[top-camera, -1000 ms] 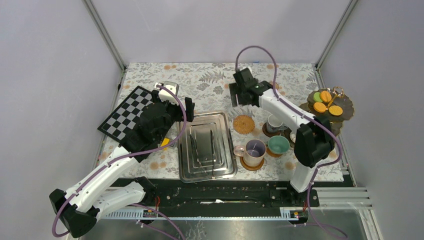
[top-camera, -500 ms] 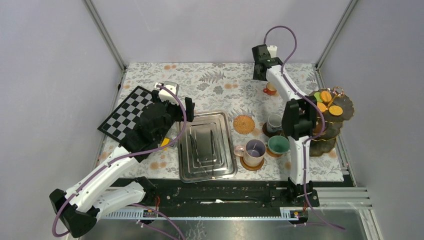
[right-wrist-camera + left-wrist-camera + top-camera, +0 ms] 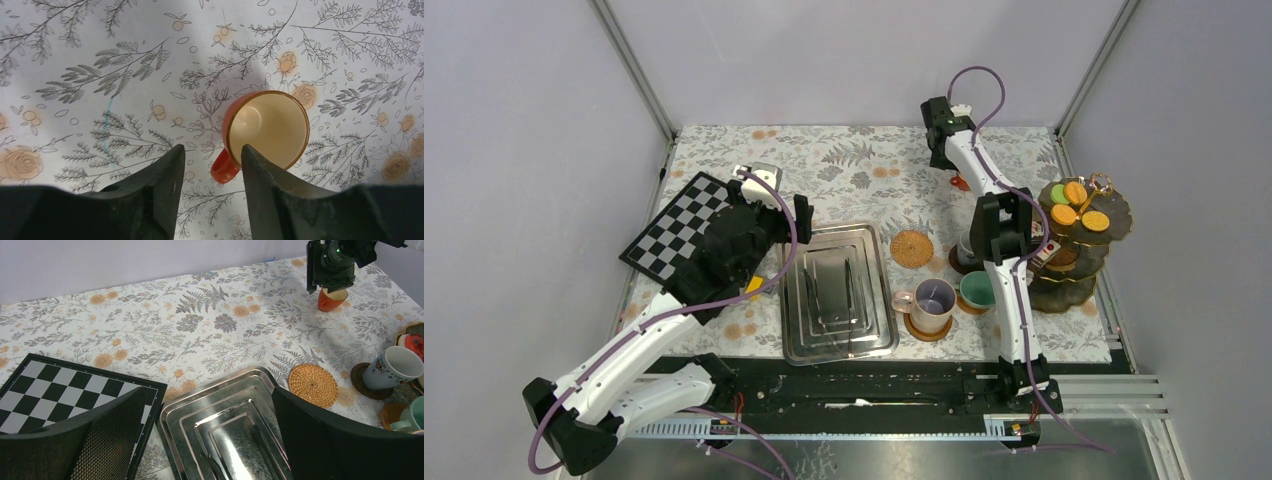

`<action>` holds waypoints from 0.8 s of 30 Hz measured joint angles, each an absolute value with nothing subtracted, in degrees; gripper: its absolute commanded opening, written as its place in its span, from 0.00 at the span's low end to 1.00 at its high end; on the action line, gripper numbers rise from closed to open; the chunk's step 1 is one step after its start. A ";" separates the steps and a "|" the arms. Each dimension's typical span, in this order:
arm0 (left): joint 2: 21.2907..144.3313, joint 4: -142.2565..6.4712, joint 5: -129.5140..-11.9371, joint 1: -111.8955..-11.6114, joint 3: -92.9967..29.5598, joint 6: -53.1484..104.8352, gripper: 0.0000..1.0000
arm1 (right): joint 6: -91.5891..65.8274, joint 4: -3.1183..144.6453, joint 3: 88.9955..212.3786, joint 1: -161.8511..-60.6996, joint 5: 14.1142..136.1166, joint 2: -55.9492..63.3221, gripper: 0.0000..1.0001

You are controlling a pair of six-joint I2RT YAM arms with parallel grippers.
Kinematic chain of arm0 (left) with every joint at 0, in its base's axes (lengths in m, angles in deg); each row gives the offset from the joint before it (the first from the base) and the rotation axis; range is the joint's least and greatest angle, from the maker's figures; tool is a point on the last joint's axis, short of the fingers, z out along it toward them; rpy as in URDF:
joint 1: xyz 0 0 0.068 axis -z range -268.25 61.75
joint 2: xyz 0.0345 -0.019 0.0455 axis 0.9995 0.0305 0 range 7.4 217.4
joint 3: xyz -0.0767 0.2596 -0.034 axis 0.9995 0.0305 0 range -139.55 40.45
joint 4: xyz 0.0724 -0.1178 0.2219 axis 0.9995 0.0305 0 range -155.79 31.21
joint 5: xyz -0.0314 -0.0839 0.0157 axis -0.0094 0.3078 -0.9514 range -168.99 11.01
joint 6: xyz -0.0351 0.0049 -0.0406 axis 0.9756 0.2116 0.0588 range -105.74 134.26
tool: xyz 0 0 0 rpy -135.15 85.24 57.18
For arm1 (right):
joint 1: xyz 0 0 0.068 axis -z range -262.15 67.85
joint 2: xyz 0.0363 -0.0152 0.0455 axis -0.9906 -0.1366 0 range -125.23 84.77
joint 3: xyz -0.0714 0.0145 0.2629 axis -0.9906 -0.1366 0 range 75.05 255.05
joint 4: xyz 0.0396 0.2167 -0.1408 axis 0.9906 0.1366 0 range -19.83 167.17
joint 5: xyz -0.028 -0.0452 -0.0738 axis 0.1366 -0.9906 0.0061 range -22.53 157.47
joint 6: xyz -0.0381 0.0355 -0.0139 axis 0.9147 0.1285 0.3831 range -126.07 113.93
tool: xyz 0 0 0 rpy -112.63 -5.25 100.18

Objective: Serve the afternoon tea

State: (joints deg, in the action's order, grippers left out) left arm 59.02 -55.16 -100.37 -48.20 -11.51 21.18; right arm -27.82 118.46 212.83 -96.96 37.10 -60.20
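Note:
The small orange mug [image 3: 265, 129] stands upright on the cloth at the far back, and also shows in the top view [image 3: 962, 182] and the left wrist view [image 3: 332, 299]. My right gripper [image 3: 212, 162] hovers over it, open, with the mug's handle [image 3: 223, 170] between the fingers. The beige mug [image 3: 932, 298], teal mug [image 3: 980, 290] and grey mug [image 3: 972, 245] sit on coasters. One woven coaster [image 3: 912, 248] is bare. The three-tier stand [image 3: 1126, 212] holds orange biscuits [image 3: 1095, 221]. My left gripper [image 3: 207, 395] is open and empty above the steel tray.
The steel tray [image 3: 789, 330] holds two separate pieces of cutlery in the middle front. The chessboard [image 3: 674, 225] lies at the left, partly under my left arm. A small orange piece [image 3: 754, 285] lies beside the tray. Frame posts stand at the back corners.
My right arm has swung from above the bare coaster to the far back and come down over the small orange mug. The left arm has not moved.

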 measured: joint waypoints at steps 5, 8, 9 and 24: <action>59.02 -55.16 -100.37 -48.20 -11.51 21.18 0.99 | -27.80 118.26 212.83 -95.99 37.17 -61.88 0.41; 59.02 -55.16 -100.37 -48.20 -11.51 21.18 0.99 | -27.61 118.26 212.83 -95.58 37.41 -63.04 0.32; 59.02 -55.16 -100.37 -48.20 -11.51 21.18 0.99 | -27.45 118.18 212.83 -95.45 37.56 -63.24 0.28; 59.39 -55.16 -100.37 -48.20 -11.51 21.18 0.99 | -24.57 117.17 200.54 -98.27 38.42 -50.01 0.07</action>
State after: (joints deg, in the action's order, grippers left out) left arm 59.39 -55.16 -100.37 -48.20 -11.51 21.18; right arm -24.57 117.17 200.54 -98.27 38.42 -50.01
